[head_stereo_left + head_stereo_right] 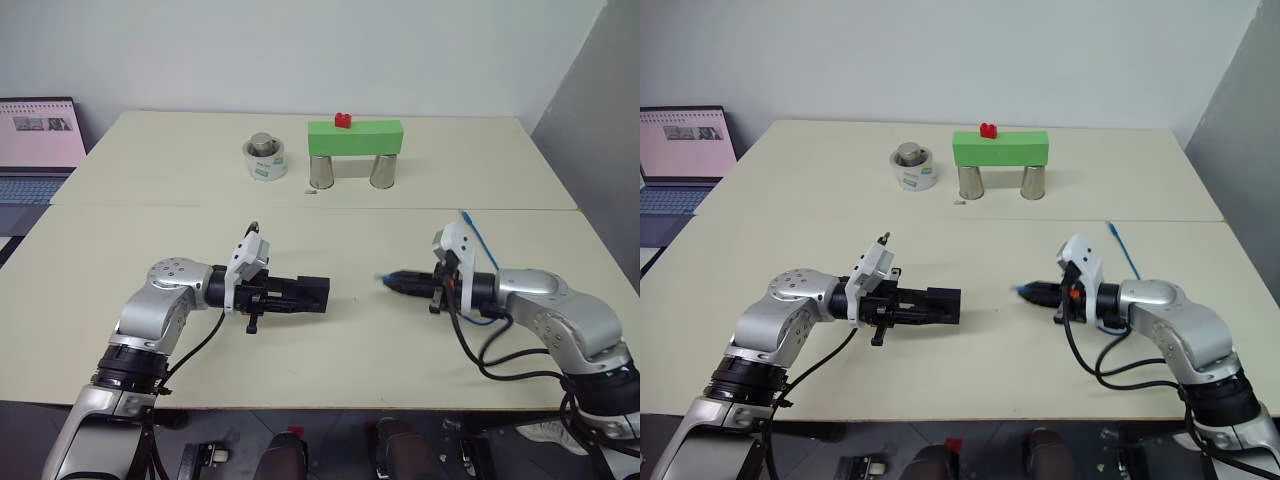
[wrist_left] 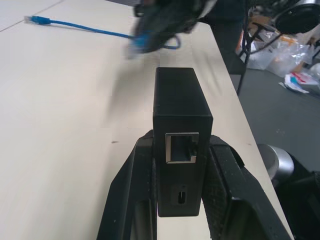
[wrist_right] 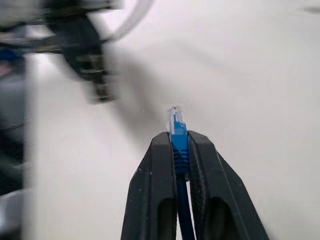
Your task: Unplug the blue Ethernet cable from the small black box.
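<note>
Near left: left gripper (image 1: 310,292) found closed on the small black box (image 1: 314,292), box clamped between both fingers (image 2: 223,200) and held well above the table (image 1: 120,340). Box's Ethernet port (image 2: 182,147) seen vacant in the left wrist view, nothing seated in it. Near right: right gripper (image 1: 393,282) found closed on the blue Ethernet cable (image 3: 176,142) just behind its plug (image 3: 173,120), plug projecting bare past the fingertips and pointing toward the box. Clear gap noted between plug and box, the two apart over open tabletop. Remainder of cable traced back past the right wrist, free end (image 1: 466,216) lying on the table farther right. Judged: unplugging itself complete, cable and box separated; only setting down or release of either item possibly outstanding. Far side: tape roll (image 1: 265,158), green block (image 1: 355,137) spanning two metal cans (image 1: 321,171) with a small red piece (image 1: 343,121) on top, untouched and well clear of both grippers.
</note>
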